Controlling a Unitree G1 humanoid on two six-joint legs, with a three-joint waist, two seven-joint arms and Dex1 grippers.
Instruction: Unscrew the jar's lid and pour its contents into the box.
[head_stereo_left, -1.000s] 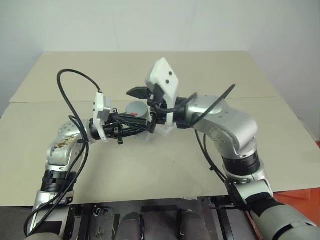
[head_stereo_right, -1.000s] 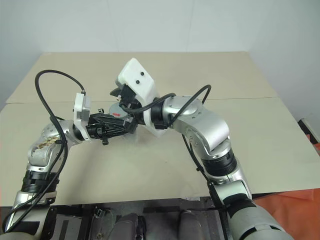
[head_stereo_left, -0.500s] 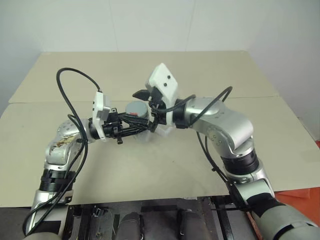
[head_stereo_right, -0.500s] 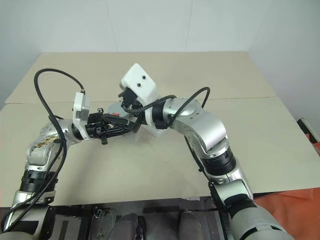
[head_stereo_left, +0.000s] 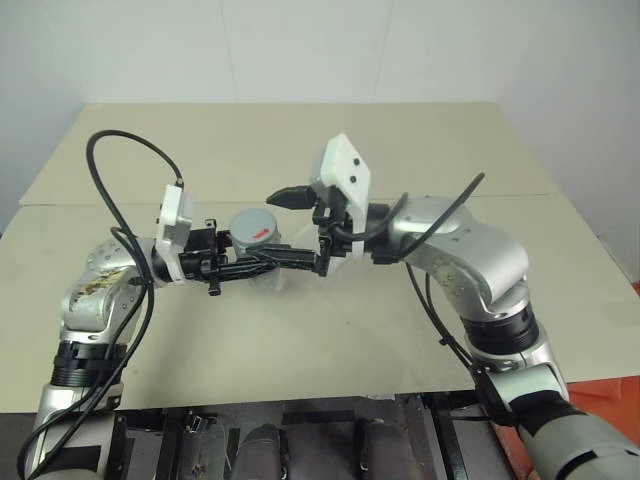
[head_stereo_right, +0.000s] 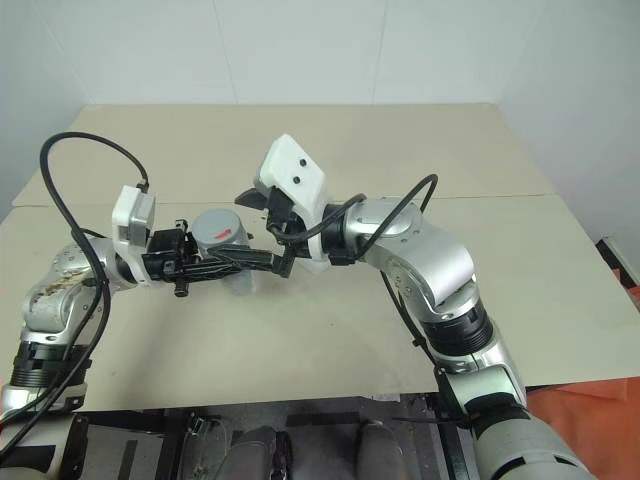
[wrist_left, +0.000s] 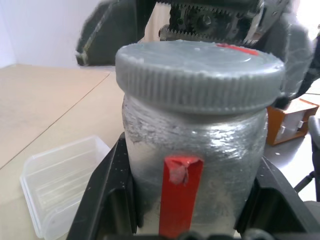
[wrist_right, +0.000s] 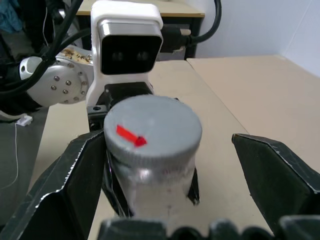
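two beige tabletops (head_stereo_left: 420, 330) pushed together, seam running left to right through the middle, white walls behind and an orange patch of floor at the near right corner. jar (wrist_left: 192, 165) held upright above the near board, left of centre, silvery sides with a red stripe, left gripper (head_stereo_left: 262, 265) clamped on its body from the left. grey lid (wrist_right: 152, 131) with a red mark in place on top. right gripper (wrist_right: 170, 175) just right of the jar, fingers spread wide on either side of the lid, not touching it. clear box (wrist_left: 60, 187) lying on the table beneath and beside the jar.
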